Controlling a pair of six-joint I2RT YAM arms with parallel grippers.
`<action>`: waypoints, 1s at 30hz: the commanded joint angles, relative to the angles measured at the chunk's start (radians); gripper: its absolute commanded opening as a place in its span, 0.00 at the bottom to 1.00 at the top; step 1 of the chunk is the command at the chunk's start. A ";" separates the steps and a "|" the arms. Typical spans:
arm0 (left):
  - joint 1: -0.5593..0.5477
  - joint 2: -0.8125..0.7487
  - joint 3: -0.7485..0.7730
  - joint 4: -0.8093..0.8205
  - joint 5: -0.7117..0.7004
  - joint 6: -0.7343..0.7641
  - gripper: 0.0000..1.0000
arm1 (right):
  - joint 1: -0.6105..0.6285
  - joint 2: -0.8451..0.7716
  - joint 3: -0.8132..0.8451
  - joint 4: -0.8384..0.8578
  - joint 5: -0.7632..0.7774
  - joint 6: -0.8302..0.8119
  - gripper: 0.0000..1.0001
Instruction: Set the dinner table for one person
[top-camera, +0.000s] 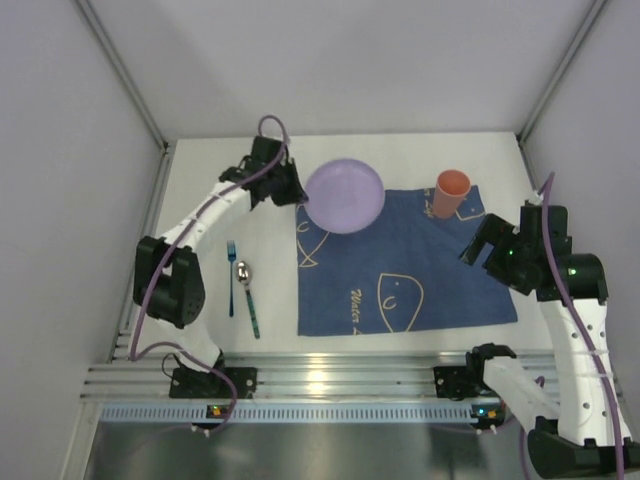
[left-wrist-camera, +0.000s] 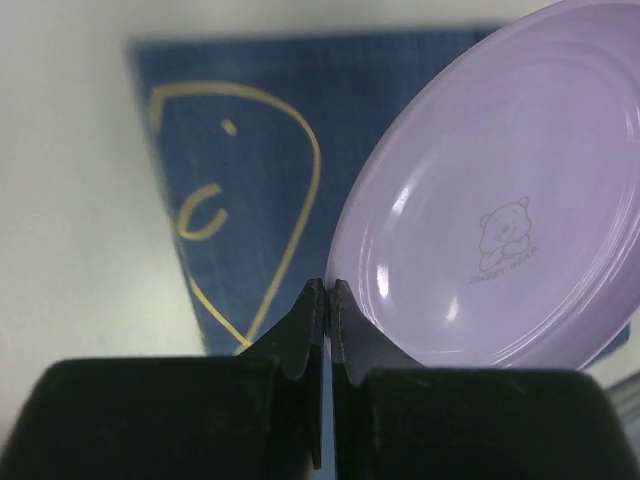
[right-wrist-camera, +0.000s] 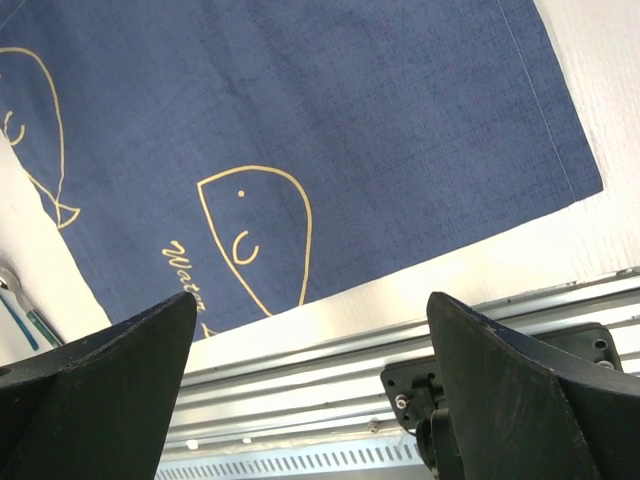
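A lilac plate (top-camera: 345, 196) sits over the far left corner of the blue fish-print cloth (top-camera: 400, 265) on the white dinner table (top-camera: 430, 150). My left gripper (top-camera: 300, 196) is shut on the plate's left rim. In the left wrist view the plate (left-wrist-camera: 500, 190) stands tilted above the cloth (left-wrist-camera: 270, 130), its edge pinched between the black fingertips (left-wrist-camera: 345, 305). My right gripper (top-camera: 482, 248) hovers open over the cloth's right edge. Nothing lies between its fingers (right-wrist-camera: 500, 380), and the cloth (right-wrist-camera: 330, 120) lies below.
An orange cup (top-camera: 451, 192) stands on the cloth's far right corner. A blue fork (top-camera: 231, 275) and a green-handled spoon (top-camera: 246, 295) lie side by side on the table left of the cloth. A metal rail (top-camera: 330, 380) runs along the near edge.
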 joint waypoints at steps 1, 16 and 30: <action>-0.152 -0.058 -0.114 0.059 0.044 0.015 0.00 | 0.005 -0.008 0.051 0.032 -0.005 -0.010 1.00; -0.438 0.089 -0.143 0.228 -0.016 -0.102 0.00 | 0.007 -0.073 0.013 -0.013 -0.060 -0.026 1.00; -0.449 0.069 -0.028 -0.041 -0.305 -0.081 0.52 | 0.005 -0.002 0.022 0.032 -0.106 -0.069 1.00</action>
